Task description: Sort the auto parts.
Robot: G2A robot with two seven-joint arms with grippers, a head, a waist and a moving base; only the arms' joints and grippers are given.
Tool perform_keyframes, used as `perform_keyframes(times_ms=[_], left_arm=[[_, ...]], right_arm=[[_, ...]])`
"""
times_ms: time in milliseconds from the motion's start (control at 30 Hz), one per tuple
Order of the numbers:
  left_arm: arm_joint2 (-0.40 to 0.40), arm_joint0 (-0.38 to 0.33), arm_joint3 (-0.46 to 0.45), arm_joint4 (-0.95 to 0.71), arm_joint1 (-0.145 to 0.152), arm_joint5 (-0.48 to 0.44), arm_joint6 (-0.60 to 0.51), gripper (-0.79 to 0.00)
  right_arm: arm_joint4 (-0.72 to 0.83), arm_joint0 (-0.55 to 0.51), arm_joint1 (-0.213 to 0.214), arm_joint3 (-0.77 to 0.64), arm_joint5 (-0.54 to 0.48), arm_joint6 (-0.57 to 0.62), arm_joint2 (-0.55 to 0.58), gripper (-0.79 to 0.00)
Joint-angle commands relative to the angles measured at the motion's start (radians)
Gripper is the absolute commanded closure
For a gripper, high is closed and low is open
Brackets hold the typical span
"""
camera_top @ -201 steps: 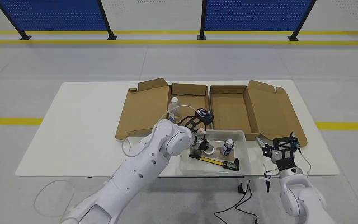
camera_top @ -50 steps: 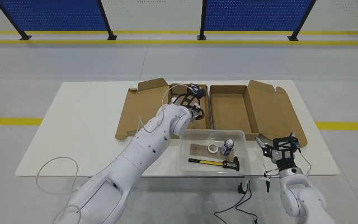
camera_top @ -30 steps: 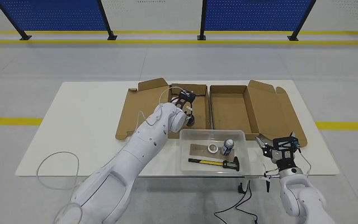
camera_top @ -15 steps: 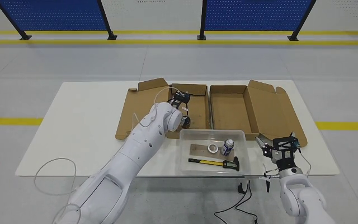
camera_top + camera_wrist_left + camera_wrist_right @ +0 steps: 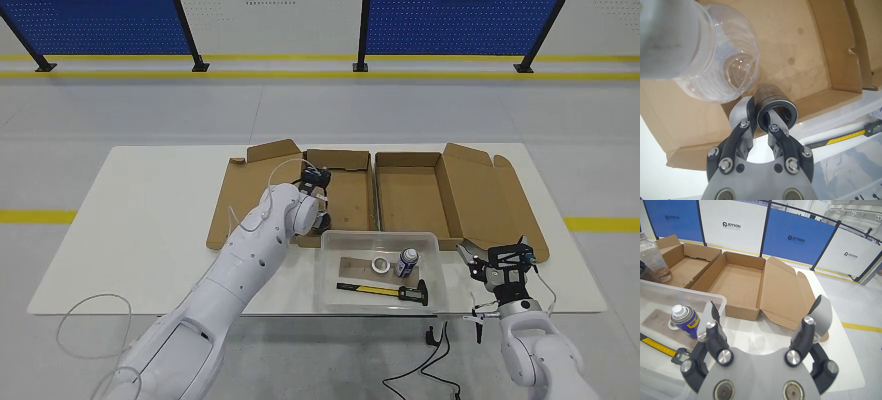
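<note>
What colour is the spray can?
The spray can is blue, white cap; clearest in right wrist view.

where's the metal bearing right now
In the left wrist view the metal bearing is held in the left gripper, low inside the left cardboard box near its front wall, right beside the clear bottle.

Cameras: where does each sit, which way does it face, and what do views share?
Top view: above the arms, looking down at the table, left box, right box and clear bin; both arms show.
Left wrist view: on the left wrist, looking past the left tool, shut on a metal bearing, into the left box.
Right wrist view: on the right wrist, looking across the table past the open right tool at the right box.
Shared: both wrist views show the bottle and caliper.
</note>
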Motion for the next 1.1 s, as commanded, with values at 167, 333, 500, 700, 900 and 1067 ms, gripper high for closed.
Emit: perform_keyframes(times_ms=[167,333,500,700,900,1067], left_arm=[[-0.015,-0.006,0.01,0.012,0.004,0.003,-0.028,0.0],[-0.017,-0.01,0.012,0.017,0.002,0.005,-0.033,-0.062],[-0.017,-0.011,0.024,0.02,-0.001,0.008,-0.027,-0.099],[-0.017,-0.012,0.026,0.027,-0.004,0.013,-0.018,-0.163],[-0.021,0.014,-0.062,0.06,0.002,0.029,-0.046,-0.305],[-0.047,0.073,-0.216,0.102,0.023,0.0,-0.091,-0.342]], right_arm=[[0.0,0.0,0.0,0.0,0.0,0.0,0.0,-0.785],[0.0,0.0,0.0,0.0,0.0,0.0,0.0,-0.785],[0.0,0.0,0.0,0.0,0.0,0.0,0.0,-0.785],[0.0,0.0,0.0,0.0,0.0,0.0,0.0,-0.785],[0.0,0.0,0.0,0.0,0.0,0.0,0.0,-0.785],[0.0,0.0,0.0,0.0,0.0,0.0,0.0,-0.785]])
